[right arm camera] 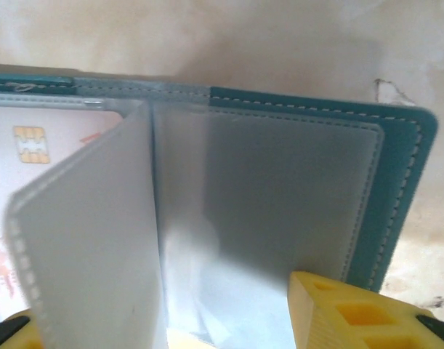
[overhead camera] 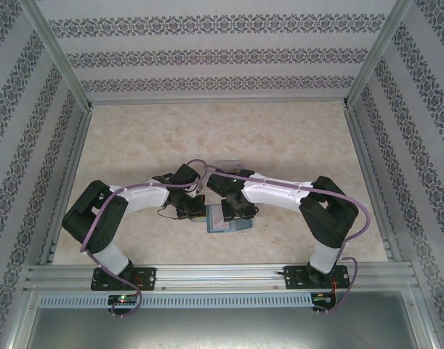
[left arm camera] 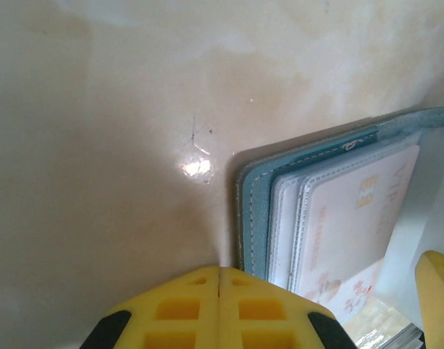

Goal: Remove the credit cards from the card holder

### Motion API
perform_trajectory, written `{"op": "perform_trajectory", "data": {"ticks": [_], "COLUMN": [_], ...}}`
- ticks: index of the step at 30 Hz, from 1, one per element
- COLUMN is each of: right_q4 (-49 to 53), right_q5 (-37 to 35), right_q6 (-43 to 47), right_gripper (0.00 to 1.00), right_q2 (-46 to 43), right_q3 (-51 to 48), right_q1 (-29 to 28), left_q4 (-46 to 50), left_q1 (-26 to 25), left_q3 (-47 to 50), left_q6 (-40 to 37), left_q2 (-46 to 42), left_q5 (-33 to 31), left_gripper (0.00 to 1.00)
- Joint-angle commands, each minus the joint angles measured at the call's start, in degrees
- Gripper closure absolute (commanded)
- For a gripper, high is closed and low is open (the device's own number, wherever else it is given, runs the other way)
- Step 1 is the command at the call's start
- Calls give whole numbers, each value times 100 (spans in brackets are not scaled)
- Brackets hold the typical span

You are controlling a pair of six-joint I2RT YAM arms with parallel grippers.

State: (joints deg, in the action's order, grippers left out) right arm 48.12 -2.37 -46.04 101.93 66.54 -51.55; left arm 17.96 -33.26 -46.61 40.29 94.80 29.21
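The teal, book-like folding card holder lay open on the beige marbled worktop, between the two wrists near the middle of the near edge. In the right wrist view its spine ran from 12 to 6 o'clock. A pale credit card with a gold chip sat in a clear sleeve on the half towards 9 o'clock. A frosted plastic sleeve leaf stood up in front of it.

The right gripper straddled the sleeves with its jaws about half spread and closed on nothing. The card lay at roughly 10 o'clock from them, behind the raised leaf, so this arm looked the nearer one for the pull.

The left gripper had its jaws fully together and held nothing. It sat on bare worktop just beside the holder's outer edge, which lay at about 2 o'clock from it. There the card's long side ran from about 6 towards 12 o'clock.
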Motion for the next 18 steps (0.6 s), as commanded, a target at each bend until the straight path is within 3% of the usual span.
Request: {"op": "perform_trajectory", "data": {"ticks": [1, 18], "right_q4": [430, 769], "right_q5": [-384, -783], "right_q6": [143, 227], "right_gripper": [48, 42], "right_q2": [129, 196], "right_q3": [156, 114], "right_q1": [-57, -57], "left_q4": [226, 323], "left_q1": [8, 12], "left_q3": [102, 57], "left_q6": [-68, -110], "left_q2": [144, 117], "left_q5": [41, 23], "left_gripper": [100, 100]}}
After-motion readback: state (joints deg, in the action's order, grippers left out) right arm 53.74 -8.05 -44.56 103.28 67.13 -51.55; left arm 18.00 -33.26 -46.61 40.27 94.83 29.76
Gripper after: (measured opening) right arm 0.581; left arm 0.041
